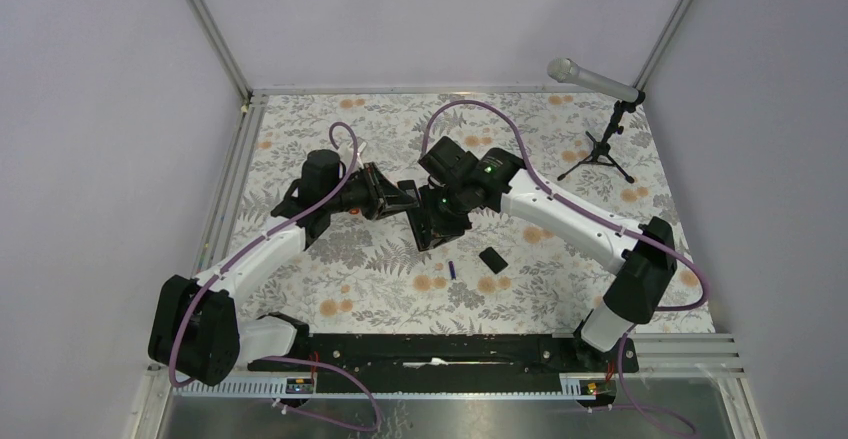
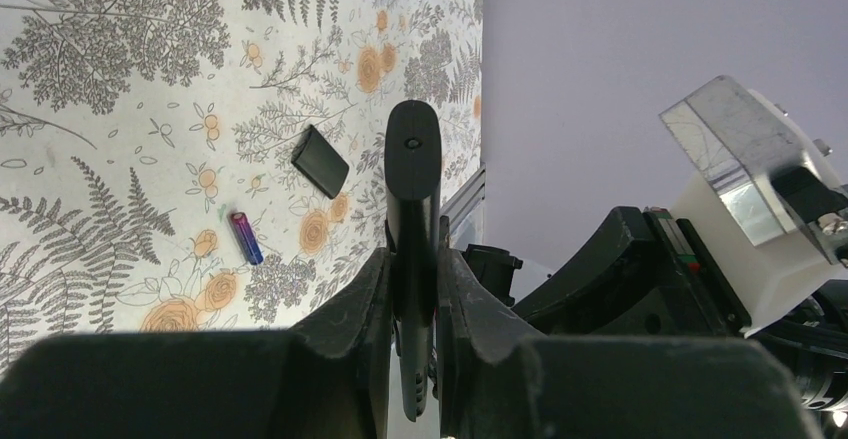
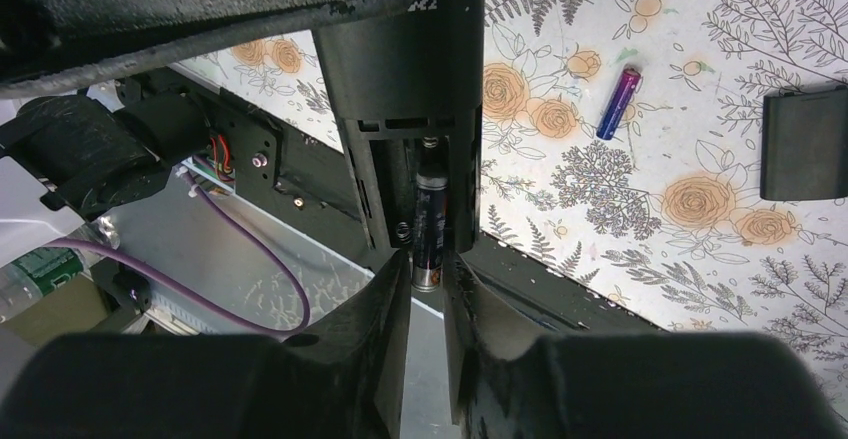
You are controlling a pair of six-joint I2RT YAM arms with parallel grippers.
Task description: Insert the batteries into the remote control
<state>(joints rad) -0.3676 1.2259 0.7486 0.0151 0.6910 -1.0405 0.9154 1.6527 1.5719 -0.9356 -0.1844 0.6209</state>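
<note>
Left wrist view: the left hand is clamped narrow on the remote control, holding it edge-on above the surface with its fingers on the two flat faces near one end. The remote looks like a slim, stiff plastic bar and is probably light. The broad faces give the surest hold, though smooth plastic may slide if it is pushed endwise. The purplish-blue battery lies at about 9 o'clock from the remote. The small black cover is near 10 o'clock, apart from the battery.

Right wrist view: the remote's open compartment faces the camera, and the dark battery lies lengthwise in it. Its lower end sits between the fingertips of the right hand. That hand is narrow, but I cannot tell whether it pinches the battery or only flanks it. A cell like this is hard, smooth and round, so it is apt to roll or squirt out. I judge it best gripped across its sides near one end, which leaves the other end free to press home.

Top view: both hands meet near the middle of the surface. The loose battery lies at about 5 o'clock from the right hand, with the cover just beside it at 2 o'clock. A microphone stand occupies the far corner at 2 o'clock.
</note>
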